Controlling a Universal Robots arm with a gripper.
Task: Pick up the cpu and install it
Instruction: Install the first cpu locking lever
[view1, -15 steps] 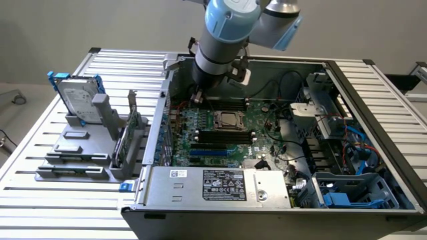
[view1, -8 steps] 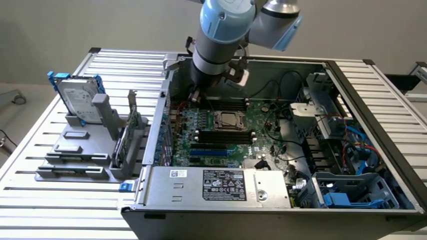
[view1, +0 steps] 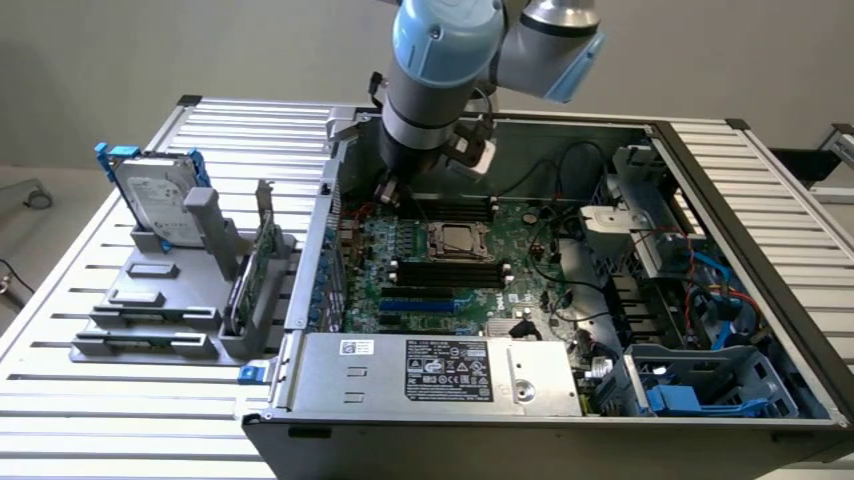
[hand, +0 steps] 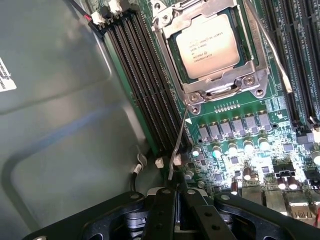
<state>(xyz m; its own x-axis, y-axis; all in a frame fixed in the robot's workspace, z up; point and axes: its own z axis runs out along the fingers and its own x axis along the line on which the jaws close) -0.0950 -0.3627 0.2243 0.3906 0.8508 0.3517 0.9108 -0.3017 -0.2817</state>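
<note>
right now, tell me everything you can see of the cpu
The cpu is a small flat square chip with a pale silver metal top that carries lines of dark printed text. It lies flat inside the metal socket frame, which borders its edges, on the green motherboard, with black memory slots on either side. The end effector, shut and empty, is apart from it.

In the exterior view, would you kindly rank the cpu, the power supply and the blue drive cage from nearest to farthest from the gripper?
1. cpu, in its socket mid-board, close by the gripper.
2. power supply, along the case edge nearest the camera.
3. blue drive cage, in the corner at the exterior view's right.
</note>
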